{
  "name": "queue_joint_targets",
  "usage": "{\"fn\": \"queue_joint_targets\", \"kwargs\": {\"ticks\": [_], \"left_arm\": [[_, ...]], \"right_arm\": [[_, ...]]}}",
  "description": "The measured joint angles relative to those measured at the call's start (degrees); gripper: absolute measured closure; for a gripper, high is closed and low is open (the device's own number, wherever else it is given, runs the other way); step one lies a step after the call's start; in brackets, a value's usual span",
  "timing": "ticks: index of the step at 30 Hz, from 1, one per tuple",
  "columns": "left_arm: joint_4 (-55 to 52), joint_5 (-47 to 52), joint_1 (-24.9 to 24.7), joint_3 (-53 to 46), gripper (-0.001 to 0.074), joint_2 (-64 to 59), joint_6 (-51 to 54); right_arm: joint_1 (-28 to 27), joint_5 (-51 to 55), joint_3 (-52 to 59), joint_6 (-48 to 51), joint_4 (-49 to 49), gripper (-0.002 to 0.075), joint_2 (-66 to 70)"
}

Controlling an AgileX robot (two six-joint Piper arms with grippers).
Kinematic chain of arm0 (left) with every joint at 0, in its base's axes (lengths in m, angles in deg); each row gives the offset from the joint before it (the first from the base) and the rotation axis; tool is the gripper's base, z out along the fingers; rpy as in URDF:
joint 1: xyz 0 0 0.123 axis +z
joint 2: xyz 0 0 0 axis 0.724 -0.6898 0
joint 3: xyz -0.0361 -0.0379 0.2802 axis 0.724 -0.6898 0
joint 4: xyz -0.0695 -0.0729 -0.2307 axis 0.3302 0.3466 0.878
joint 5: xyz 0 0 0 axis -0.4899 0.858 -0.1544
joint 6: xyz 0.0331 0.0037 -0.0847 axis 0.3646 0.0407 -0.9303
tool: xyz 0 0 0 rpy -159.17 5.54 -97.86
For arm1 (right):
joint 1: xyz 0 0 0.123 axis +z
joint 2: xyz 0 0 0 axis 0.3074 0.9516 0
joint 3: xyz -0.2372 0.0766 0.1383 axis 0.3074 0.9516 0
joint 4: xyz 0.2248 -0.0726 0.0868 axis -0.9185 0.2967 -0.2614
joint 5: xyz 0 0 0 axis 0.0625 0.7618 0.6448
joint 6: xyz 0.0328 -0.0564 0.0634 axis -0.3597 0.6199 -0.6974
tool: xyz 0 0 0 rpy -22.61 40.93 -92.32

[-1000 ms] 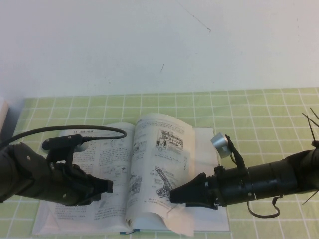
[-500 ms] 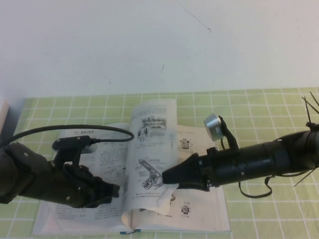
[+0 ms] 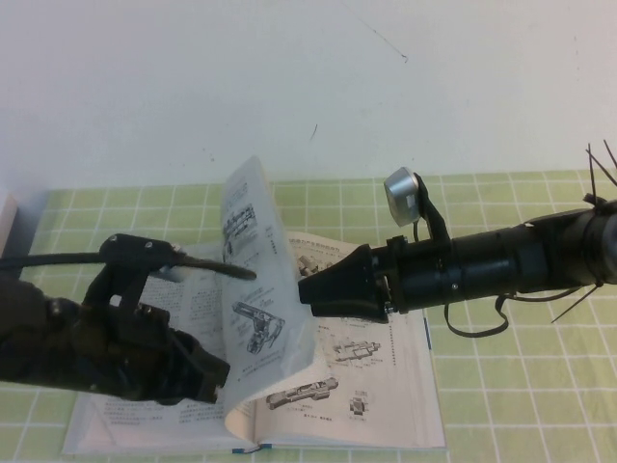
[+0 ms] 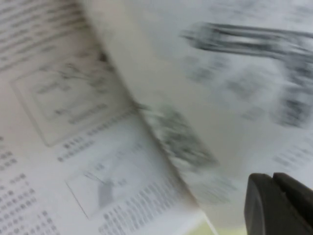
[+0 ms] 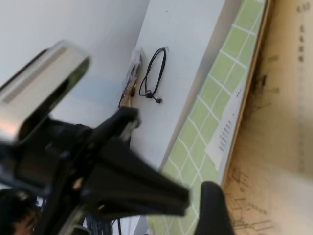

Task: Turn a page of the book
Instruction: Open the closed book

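the book (image 3: 386,405) lies open on the green-checked bench (image 3: 521,222). a page (image 3: 258,299) stands nearly upright over the spine — the right gripper (image 3: 307,289) touches its edge, jaws closed together. the left gripper (image 3: 217,371) hovers over the left-hand leaf — jaws can't be made out.

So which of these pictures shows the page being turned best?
The high view: the page stands upright over the book between the left gripper and right gripper. The left wrist view shows blurred print; the right wrist view, a cropped sheet.

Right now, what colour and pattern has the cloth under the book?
Light green with a white grid, clearest in the high view: cloth under the book.
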Motion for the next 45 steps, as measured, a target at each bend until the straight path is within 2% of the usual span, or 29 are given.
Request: {"fn": "queue_joint_targets", "kwargs": {"ticks": [3,7,15,20,24,30,34,37,40,45], "left_arm": [[-7.15,4.67,0.00,-0.12,0.0738,5.07,-1.58],[-14.36,5.84,-0.01,-0.18,0.0738,11.37,-6.65],[-14.72,10.38,-0.27,-1.68,0.0738,14.54,-7.80],[-13.59,5.88,-6.16,-5.28,0.0738,14.54,-7.77],[-12.42,-2.84,-15.89,-7.77,0.0738,14.54,-10.79],[-11.22,-23.52,-30.93,-11.28,0.0738,14.27,-16.16],[-10.44,-35.36,-37.75,-12.11,0.0738,11.04,-16.56],[-8.79,-43.02,-40.43,-12.15,0.0738,6.14,-16.65],[-6.63,-49.37,-41.04,-12.15,0.0738,0.95,-16.77],[-1.22,-53.63,-41.04,-12.15,0.0738,-4.71,-15.72]], "right_arm": [[0.16,0.00,-0.02,-0.72,0.00,0.0293,0.00],[1.20,0.00,-0.13,-1.06,0.00,0.0293,0.00],[1.73,0.14,-0.13,-1.09,0.14,0.0293,0.00],[1.73,0.14,-0.13,-1.19,-0.74,0.0293,0.00],[1.73,0.14,-0.13,-1.31,-0.99,0.0293,0.00],[1.73,0.14,-0.25,-1.95,-1.68,0.0293,0.00],[1.73,0.14,-0.37,-2.51,-1.90,0.0293,0.00],[1.73,0.14,-0.37,-2.67,-1.90,0.0293,0.00],[1.73,0.14,-0.37,-2.79,-1.90,0.0293,0.00],[1.73,0.14,-0.37,-4.35,-1.90,0.0293,-0.22]]}}
